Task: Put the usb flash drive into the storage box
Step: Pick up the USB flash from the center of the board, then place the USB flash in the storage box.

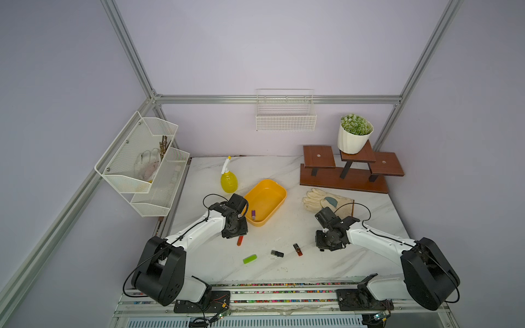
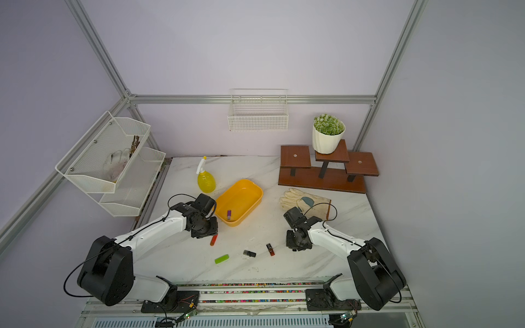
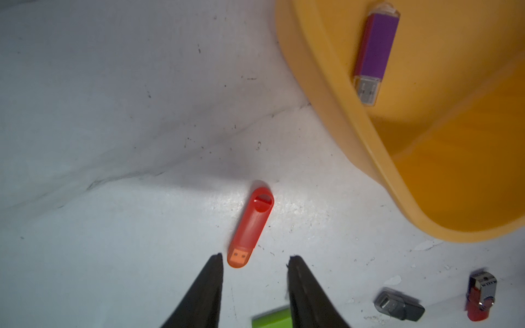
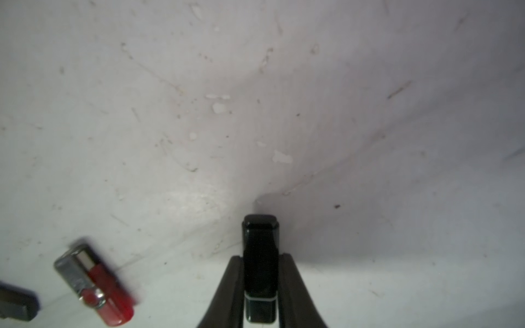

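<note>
The yellow storage box (image 1: 267,196) (image 2: 241,196) lies left of centre, its rim (image 3: 341,113) near my left gripper. A purple usb flash drive (image 1: 253,214) (image 3: 375,48) lies inside it. My left gripper (image 3: 255,258) (image 1: 234,234) is open over an orange-red drive (image 3: 251,224) (image 1: 240,240), whose plug end lies just beyond the fingertips. My right gripper (image 4: 260,257) (image 1: 324,247) is shut on a black drive (image 4: 260,244) low over the table. On the table between the arms lie a green drive (image 1: 250,258), a dark grey drive (image 1: 277,253) and a red-and-silver drive (image 1: 297,249) (image 4: 93,281).
A yellow spray bottle (image 1: 228,181) stands behind the box. A work glove (image 1: 326,203) lies behind the right arm, in front of a wooden stand (image 1: 346,173) with a potted plant (image 1: 353,136). A wire basket (image 1: 285,113) hangs on the back wall, a mesh rack (image 1: 142,164) at left.
</note>
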`<action>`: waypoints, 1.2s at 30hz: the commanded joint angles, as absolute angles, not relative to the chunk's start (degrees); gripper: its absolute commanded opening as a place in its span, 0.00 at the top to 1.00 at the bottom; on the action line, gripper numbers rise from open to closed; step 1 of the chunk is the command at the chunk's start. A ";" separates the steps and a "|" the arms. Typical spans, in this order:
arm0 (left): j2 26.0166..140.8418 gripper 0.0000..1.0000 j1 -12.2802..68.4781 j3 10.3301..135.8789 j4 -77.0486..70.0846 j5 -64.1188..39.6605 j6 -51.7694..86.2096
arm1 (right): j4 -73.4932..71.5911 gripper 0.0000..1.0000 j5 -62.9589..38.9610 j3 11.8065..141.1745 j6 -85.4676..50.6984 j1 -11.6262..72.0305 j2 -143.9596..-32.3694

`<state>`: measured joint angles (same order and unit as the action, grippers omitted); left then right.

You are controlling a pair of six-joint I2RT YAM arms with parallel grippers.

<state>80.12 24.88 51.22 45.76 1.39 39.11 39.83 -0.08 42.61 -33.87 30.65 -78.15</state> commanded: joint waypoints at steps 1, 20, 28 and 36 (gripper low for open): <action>77.34 0.53 25.22 51.19 42.80 3.08 36.02 | 42.71 1.00 -2.08 52.39 -31.57 31.23 -76.63; 80.46 0.45 25.22 49.05 39.25 3.34 35.33 | 50.54 1.00 -5.57 106.79 -17.39 38.84 -116.12; 83.49 0.44 25.22 49.04 37.48 2.35 36.04 | 54.44 1.00 -5.96 120.01 -16.19 41.14 -127.35; 83.23 0.44 25.22 49.05 36.92 2.24 36.04 | 53.40 1.00 -4.82 120.54 -17.04 43.62 -132.48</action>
